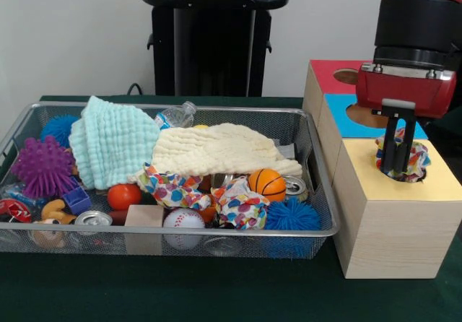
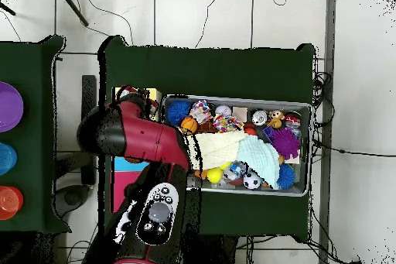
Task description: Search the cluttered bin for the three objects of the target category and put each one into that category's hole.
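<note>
The pincer (image 1: 398,164) grips a dotted cloth (image 1: 413,156) over the yellow box's hole (image 1: 411,172). Soft, light, floppy fabric: best pinched at a bunched fold.

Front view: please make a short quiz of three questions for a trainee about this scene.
1. True or false: the gripper holds a dotted fabric piece at the yellow box's hole.
2. How many dotted fabric pieces lie in the wire bin?
3. Which towel covers the bin's middle: A mint-green, B cream-yellow?

Key: 1 true; 2 two; 3 B.
</note>
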{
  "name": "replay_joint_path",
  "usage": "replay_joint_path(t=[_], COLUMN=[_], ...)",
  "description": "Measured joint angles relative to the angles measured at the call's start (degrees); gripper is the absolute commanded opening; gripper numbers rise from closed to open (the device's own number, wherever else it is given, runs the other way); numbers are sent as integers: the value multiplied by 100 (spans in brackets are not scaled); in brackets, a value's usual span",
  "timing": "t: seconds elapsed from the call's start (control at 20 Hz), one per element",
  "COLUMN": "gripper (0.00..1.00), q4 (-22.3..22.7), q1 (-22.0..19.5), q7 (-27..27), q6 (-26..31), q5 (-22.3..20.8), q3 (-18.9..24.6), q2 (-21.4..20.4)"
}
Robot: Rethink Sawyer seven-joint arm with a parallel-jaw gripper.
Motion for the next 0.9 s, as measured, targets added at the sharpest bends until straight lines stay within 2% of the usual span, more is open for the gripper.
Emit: replay_joint_path(t=[0.9], gripper=[0], q4=[2], q1=[270], q7=[0], q6=[-28], q5=[0], q3=[2], q2=[43])
